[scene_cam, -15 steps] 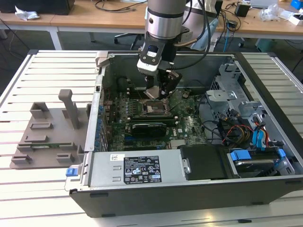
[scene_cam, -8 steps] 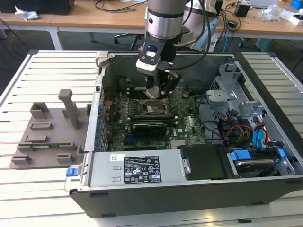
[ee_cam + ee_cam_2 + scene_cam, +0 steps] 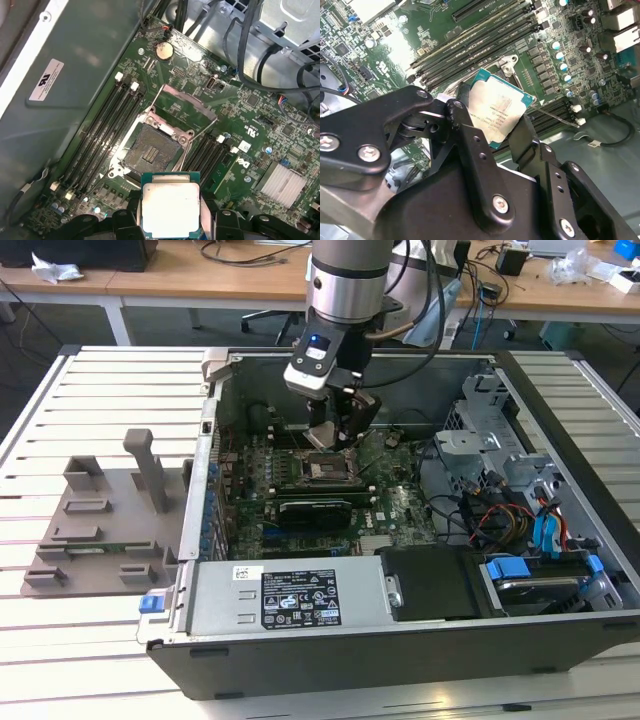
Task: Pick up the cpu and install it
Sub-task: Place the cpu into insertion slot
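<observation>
Gripper (image 3: 335, 428) stands inside the computer case (image 3: 560, 630), over the motherboard (image 3: 240, 145); fingers (image 3: 470, 145) clamped on opposite edges of the cpu (image 3: 170, 207); cpu held above the board, metal top toward the first wrist view; socket (image 3: 150, 152) lies near it, contact field exposed; load frame (image 3: 187, 102) raised.

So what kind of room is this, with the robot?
Probably a robotics lab or workshop. The gripper of a robot arm holds the cpu inside an open computer case on a slatted table, and desks strewn with cables stand behind.
</observation>
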You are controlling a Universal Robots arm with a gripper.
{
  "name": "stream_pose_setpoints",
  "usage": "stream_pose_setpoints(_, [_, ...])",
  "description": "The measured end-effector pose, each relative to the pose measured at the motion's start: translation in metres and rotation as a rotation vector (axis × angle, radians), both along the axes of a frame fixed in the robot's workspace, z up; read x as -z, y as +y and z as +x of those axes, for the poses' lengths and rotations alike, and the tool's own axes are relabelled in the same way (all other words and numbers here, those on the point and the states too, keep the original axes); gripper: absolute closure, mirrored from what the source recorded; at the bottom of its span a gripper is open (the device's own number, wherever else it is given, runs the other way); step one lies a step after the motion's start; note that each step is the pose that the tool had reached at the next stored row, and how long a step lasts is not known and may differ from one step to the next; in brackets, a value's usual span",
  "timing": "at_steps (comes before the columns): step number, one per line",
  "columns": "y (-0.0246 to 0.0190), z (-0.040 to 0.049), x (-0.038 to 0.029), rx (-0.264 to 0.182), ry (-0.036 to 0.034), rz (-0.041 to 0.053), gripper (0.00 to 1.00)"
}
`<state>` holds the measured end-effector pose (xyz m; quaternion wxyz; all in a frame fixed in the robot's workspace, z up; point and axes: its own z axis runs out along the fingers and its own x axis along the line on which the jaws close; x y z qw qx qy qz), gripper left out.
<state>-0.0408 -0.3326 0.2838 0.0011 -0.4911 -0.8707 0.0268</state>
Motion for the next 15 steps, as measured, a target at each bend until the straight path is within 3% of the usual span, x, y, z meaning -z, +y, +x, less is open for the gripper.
stream_pose_setpoints(15, [0.0,0.0,0.0001,0.07,0.0,0.0,0.45])
